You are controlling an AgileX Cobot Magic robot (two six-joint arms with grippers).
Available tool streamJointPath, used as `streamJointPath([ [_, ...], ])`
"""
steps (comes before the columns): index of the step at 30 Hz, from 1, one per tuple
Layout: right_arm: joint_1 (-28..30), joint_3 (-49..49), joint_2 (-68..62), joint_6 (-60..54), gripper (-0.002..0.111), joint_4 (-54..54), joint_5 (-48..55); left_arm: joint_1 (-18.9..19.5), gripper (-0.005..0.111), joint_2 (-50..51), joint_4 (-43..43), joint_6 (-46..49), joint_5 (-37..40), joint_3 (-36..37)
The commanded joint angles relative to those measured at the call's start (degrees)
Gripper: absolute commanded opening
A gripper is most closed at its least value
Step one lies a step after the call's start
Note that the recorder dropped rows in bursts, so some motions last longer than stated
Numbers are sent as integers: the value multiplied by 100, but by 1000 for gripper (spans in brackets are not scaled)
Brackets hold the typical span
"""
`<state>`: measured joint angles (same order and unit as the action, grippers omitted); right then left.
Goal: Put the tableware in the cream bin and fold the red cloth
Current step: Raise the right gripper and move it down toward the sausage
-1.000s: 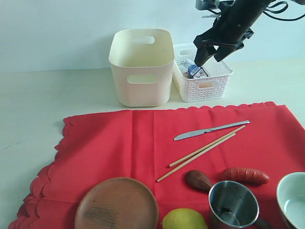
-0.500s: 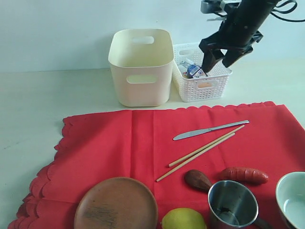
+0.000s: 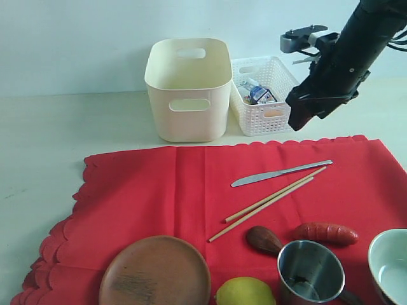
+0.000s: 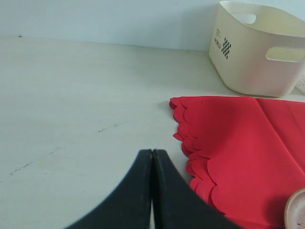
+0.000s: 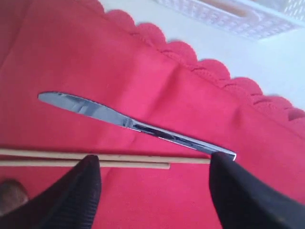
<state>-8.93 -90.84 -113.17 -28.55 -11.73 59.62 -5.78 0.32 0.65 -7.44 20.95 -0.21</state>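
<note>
2 end effectors are in view. The right end effector [image 3: 304, 119] hangs open, holding nothing, over the far edge of the red cloth [image 3: 159, 190]. A white basket [image 3: 267, 111] with a small carton [image 3: 259, 94] stands just behind it. The cream bin [image 3: 189, 95] is on the other side of that basket. Below the open fingers lie the knife [image 3: 280, 173] and 2 chopsticks [image 3: 267, 203], just beside each other. Farther off on the cloth sit the spoon [image 3: 264, 239], cup [image 3: 311, 272], bowl [image 3: 389, 264], plate [image 3: 156, 273], a sausage [image 3: 325, 233] and a lemon [image 3: 245, 292]. The left end effector [image 4: 152, 162] is shut tight on nothing, over bare bench [image 4: 71, 95], near the cloth's wavy edge.
</note>
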Motion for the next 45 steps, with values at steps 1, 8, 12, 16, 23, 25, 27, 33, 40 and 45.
streamJointPath([
  [1, 20, 342, 116, -703, 62, -94, -119, 16, 0, -32, 10, -9, -43, 21],
  [8, 20, 813, 116, -2438, 62, -903, -159, 16, 0, -32, 10, -9, -43, 21],
  [12, 20, 949, 116, -3473, 62, -1208, -183, 16, 0, -32, 10, -9, -43, 21],
  [16, 20, 991, 59, -4737, 62, -1197, 179, 16, 0, -32, 10, -9, -43, 21],
  [23, 20, 991, -164, -5745, 62, -777, 322, 16, 0, -32, 10, -9, -43, 21],
  [25, 20, 991, -249, -5909, 62, -471, 297, 16, 0, -32, 10, -9, -43, 21],
  [27, 20, 991, -333, -6039, 62, -149, 235, 16, 0, -32, 10, -9, -43, 21],
  [33, 20, 991, -581, -6385, 62, 343, -100, 16, 0, -32, 10, 0, -43, 21],
  [40, -113, 991, -770, -6962, 52, 305, -434, 16, 0, -32, 10, -10, -43, 21],
  [45, -296, 991, -770, -7035, 46, 272, -730, 16, 0, -32, 10, -10, -43, 21],
])
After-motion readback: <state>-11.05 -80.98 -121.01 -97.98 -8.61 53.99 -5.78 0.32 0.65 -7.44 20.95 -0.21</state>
